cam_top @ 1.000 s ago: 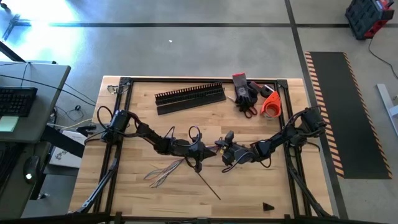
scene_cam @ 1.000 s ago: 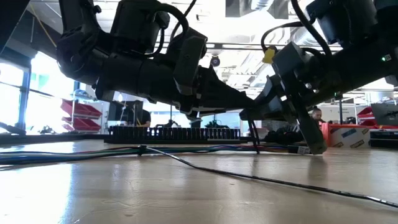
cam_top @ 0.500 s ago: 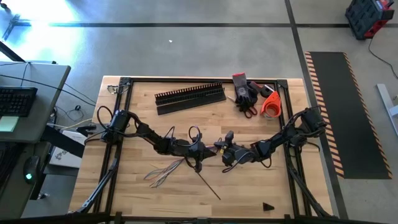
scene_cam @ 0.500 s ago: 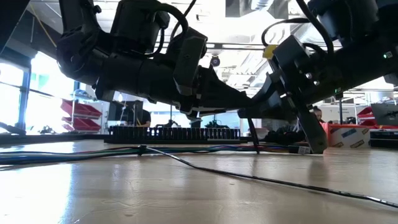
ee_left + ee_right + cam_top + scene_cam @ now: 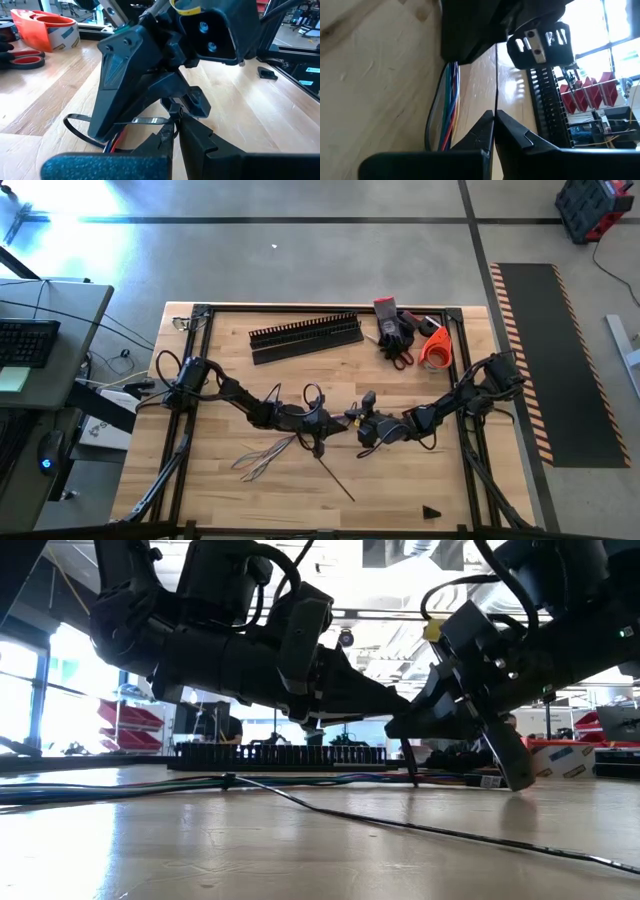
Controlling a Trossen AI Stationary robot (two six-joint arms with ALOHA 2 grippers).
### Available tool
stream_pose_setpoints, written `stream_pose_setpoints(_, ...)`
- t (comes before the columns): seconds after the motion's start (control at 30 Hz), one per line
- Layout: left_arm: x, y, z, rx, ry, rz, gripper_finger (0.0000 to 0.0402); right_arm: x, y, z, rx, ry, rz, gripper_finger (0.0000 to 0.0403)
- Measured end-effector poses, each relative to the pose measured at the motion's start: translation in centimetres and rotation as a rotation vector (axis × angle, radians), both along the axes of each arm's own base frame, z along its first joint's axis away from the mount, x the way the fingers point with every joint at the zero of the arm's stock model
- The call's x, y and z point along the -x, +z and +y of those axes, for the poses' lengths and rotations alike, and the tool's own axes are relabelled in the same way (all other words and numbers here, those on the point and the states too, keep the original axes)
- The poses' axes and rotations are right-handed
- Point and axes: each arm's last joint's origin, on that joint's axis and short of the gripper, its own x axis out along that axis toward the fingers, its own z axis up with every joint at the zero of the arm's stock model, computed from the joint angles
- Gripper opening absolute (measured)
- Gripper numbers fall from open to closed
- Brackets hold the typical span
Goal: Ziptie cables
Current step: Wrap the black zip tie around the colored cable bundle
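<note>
A wooden table (image 5: 200, 480) stands on a grey concrete floor; the low view looks across it to windows and red shelving.

Against the earlier frames, the high view shows no shift in either arm or in anything on the table. In the low view the right arm's gripper housing has tilted slightly and sits a little lower, and its pale finger guard reaches nearer the tabletop. The left arm has not moved.

The cables (image 5: 262, 456) lie on the table at the near-left side of the left gripper (image 5: 318, 434). Their long axis runs diagonally. The loose ends fan out toward the near-left, and the gathered end points at the two grippers. In the right wrist view the cables (image 5: 447, 105) run as a tight parallel band of blue, red and grey strands under the left arm.

A ziptie (image 5: 334, 476) trails as a thin dark line from the left gripper toward the near-right. In the left wrist view its loop (image 5: 82, 129) curves around the strands.

The right gripper (image 5: 356, 426) is just beside the left gripper, on its right. The left gripper (image 5: 175, 131) is pressed together on the ziptie strap. The right gripper (image 5: 494, 117) is likewise pinched on a thin dark strand, apparently the same ziptie.

Far of the left gripper lies a black duct (image 5: 305, 334), with scissors (image 5: 398, 356) and an orange tape dispenser (image 5: 435, 347) to its right.
</note>
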Motion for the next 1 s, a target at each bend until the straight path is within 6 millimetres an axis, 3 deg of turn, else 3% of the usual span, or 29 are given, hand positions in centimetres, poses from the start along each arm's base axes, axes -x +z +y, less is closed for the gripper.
stream_pose_setpoints(0.4,0.1,0.0,-0.6,-0.023,-0.029,-0.002,0.0,1.3,-0.4,-0.5,-0.064,0.011,-0.068,0.0)
stream_pose_setpoints(1.0,0.1,0.1,-0.6,-0.015,-0.027,-0.01,0.0,1.1,-0.2,-0.3,-0.005,0.052,-0.054,0.0)
